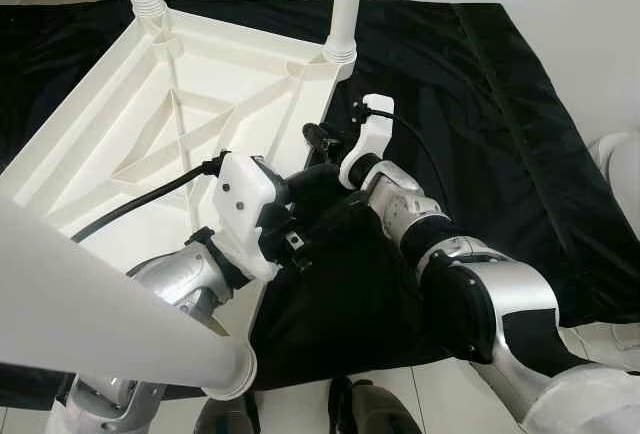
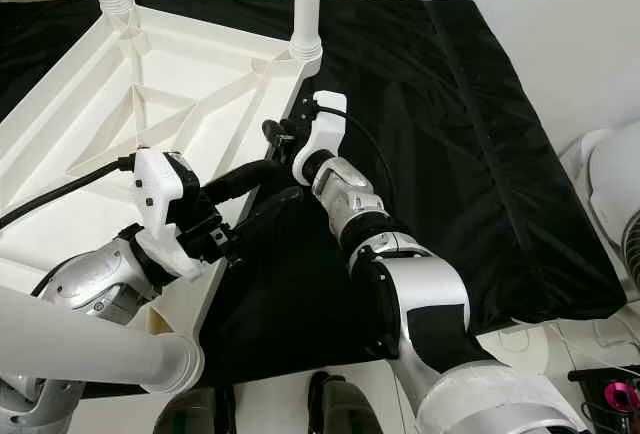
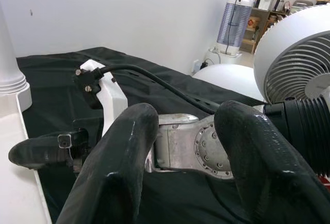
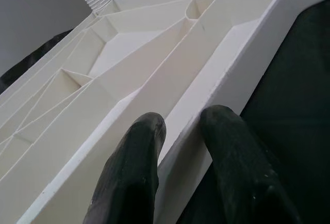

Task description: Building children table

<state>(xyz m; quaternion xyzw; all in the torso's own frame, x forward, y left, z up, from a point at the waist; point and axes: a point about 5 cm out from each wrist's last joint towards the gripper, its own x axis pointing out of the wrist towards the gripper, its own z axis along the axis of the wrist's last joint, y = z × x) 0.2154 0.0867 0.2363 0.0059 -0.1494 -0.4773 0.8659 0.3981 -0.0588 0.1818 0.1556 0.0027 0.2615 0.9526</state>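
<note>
We straddle the upturned table's (image 1: 120, 144) rim, right gripper (image 4: 180, 131) spread; left gripper (image 3: 185, 146) spread nearby.

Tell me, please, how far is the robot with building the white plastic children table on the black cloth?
The white plastic tabletop lies upside down on the black cloth, with three white round legs already standing in corner sockets. In hand: the right gripper straddles the tabletop's rim, and the left gripper is beside the same edge. The fourth corner cannot be seen. Turning the table upright remains.
</note>
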